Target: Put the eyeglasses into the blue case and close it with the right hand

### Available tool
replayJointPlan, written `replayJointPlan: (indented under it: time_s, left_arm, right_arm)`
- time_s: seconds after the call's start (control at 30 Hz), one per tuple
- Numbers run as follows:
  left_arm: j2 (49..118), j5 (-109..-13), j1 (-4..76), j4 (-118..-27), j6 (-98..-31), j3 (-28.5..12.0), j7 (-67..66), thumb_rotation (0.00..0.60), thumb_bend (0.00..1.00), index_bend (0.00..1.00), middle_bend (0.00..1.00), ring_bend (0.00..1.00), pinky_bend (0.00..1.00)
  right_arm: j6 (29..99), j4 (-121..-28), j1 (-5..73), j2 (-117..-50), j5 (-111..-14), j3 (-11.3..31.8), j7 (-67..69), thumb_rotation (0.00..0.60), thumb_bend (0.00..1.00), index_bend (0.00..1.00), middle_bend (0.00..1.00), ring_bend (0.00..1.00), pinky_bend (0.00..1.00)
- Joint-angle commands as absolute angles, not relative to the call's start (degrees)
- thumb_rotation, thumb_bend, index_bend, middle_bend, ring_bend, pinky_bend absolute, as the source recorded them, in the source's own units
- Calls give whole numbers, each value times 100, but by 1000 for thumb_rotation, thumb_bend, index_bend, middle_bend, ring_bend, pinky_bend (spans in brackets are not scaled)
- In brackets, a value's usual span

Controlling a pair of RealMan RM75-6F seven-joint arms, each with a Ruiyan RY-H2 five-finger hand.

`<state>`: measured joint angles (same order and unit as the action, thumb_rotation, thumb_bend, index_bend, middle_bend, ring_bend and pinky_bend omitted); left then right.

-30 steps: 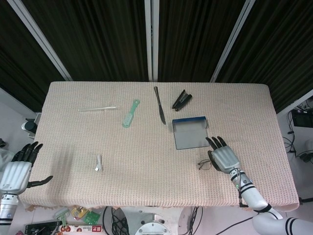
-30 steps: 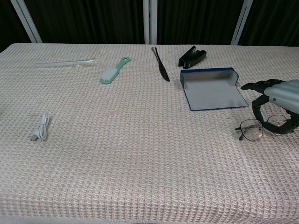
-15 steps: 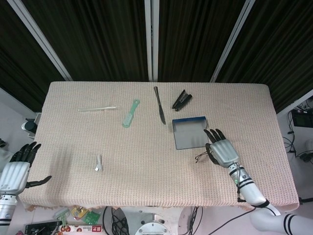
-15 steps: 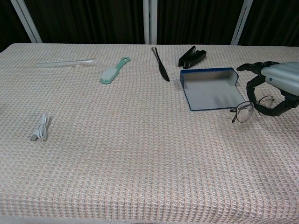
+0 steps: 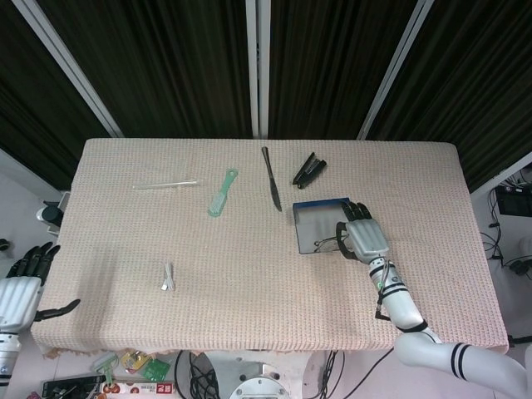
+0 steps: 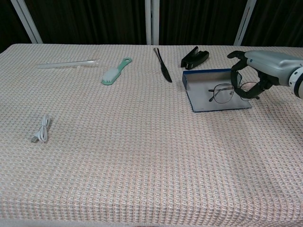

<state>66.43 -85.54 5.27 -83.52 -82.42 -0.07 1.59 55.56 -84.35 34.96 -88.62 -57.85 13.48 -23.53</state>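
Observation:
The blue case lies open on the right half of the table, its grey inside facing up. My right hand hovers over the case's right part and pinches the thin-framed eyeglasses, which hang just above the case's inside. My left hand is off the table's near left corner with fingers apart and nothing in it; the chest view does not show it.
Behind the case lie a black stapler and a dark knife. Further left are a green brush, a clear rod and a white coiled cable.
My right hand has lifted the eyeglasses off the cloth near the front right and carried them back and left over the open case. The left hand has kept its height.

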Motion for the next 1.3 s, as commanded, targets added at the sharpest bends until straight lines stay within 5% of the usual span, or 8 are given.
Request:
replayJointPlan:
  time_s: [0.03, 0.53, 1.3]
  left_arm:
    - [6641, -8538, 513, -8324, -8235, -4, 203, 407, 95, 48, 51, 44, 184]
    - [6615, -8482, 482, -8197, -8194, -18, 354, 408, 95, 48, 51, 44, 184]
    - [6691, -8403, 478, -8051, -8113, -44, 304, 409, 94, 48, 50, 44, 184]
  right_arm:
    - [5511, -8267, 3745, -9090, -5474, 1480, -2684, 600, 491, 700, 0, 0, 0]
    - [5519, -7162, 4362, -9875, -4410, 1739, -3289, 600, 503, 698, 0, 0, 0]
    - [5392, -6225, 4668, -10441, -4499, 1815, -2967, 600, 501, 679, 0, 0, 0]
